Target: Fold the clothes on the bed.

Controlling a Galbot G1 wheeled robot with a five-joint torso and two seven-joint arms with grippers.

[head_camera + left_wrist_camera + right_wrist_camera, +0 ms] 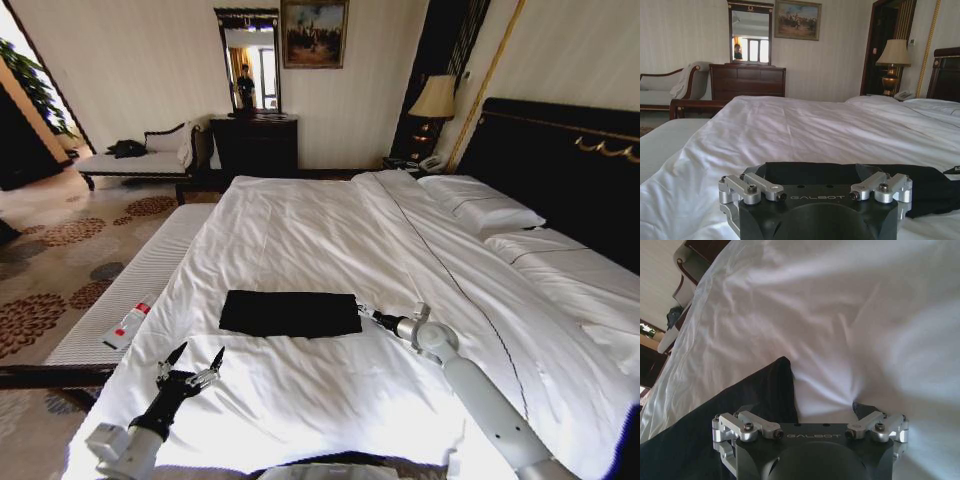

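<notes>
Head view: your T-shirt [290,313] already lies as a flat narrow rectangle on the bed [330,220]. Left gripper [190,367] hovers spread open nearby; right gripper [364,314] at its edge, fingers unclear. Maybe one fold left.

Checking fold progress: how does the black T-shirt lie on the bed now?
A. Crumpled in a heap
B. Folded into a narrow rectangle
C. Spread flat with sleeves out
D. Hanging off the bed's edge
B: the black T-shirt lies as a flat, narrow rectangle on the white duvet, no sleeves showing.
</notes>
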